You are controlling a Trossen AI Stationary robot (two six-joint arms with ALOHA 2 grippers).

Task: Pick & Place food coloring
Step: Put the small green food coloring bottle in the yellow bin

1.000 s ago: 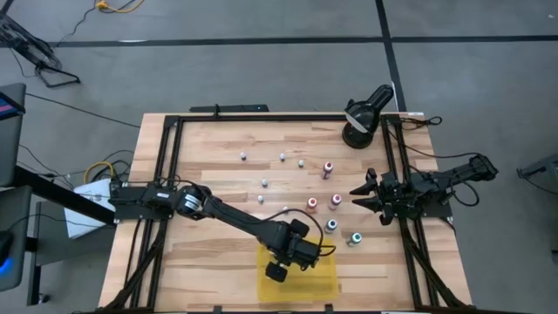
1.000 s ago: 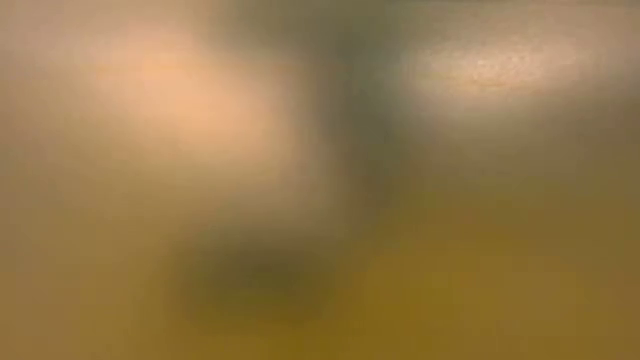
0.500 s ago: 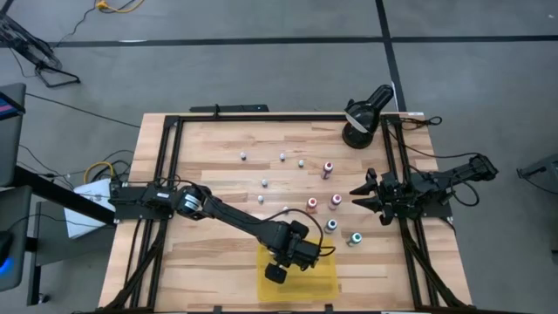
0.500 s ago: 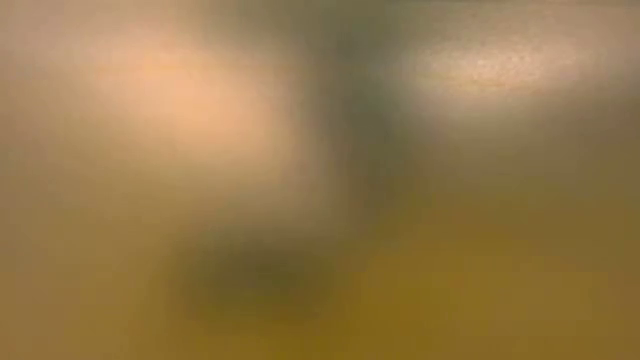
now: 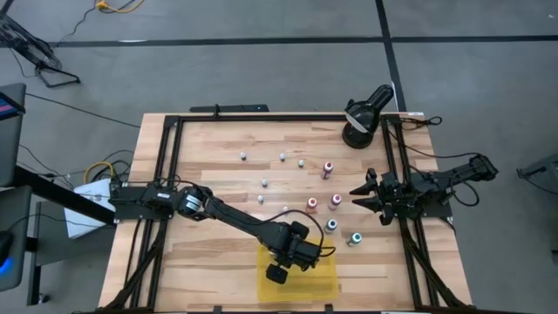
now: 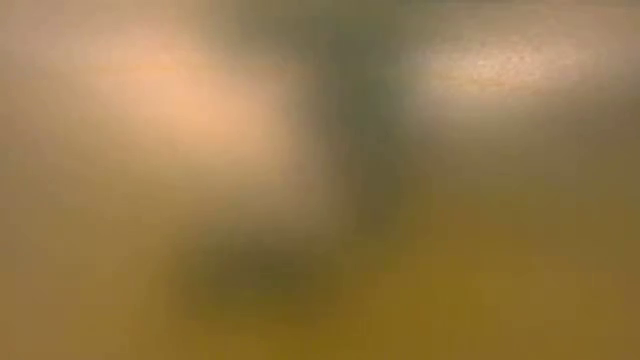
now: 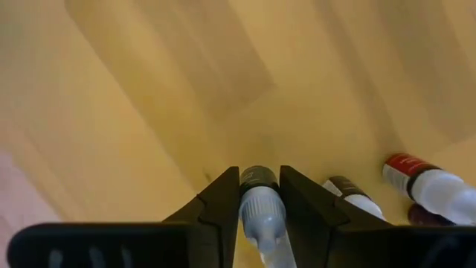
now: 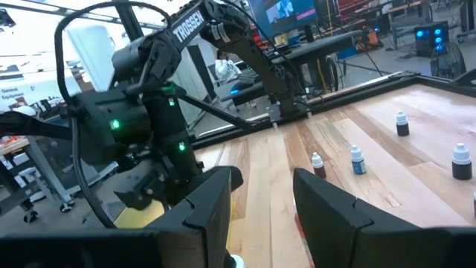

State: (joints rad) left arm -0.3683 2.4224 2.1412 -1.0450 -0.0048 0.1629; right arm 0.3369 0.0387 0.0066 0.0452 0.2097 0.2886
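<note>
One small bottle (image 7: 260,212) of food coloring sits pinched between the fingers of the left gripper (image 5: 276,273), which hangs over the yellow tray (image 5: 321,281). Just beside the claw, at least three more bottles (image 7: 428,181) already lie flat on the tray. To do this step well, the claw should sink low before parting, setting its bottle in the bare patch ahead rather than on its neighbours. The right gripper (image 8: 259,195) waits near the table's edge, fingers apart and empty, with loose bottles (image 5: 332,225) standing just in front.
</note>
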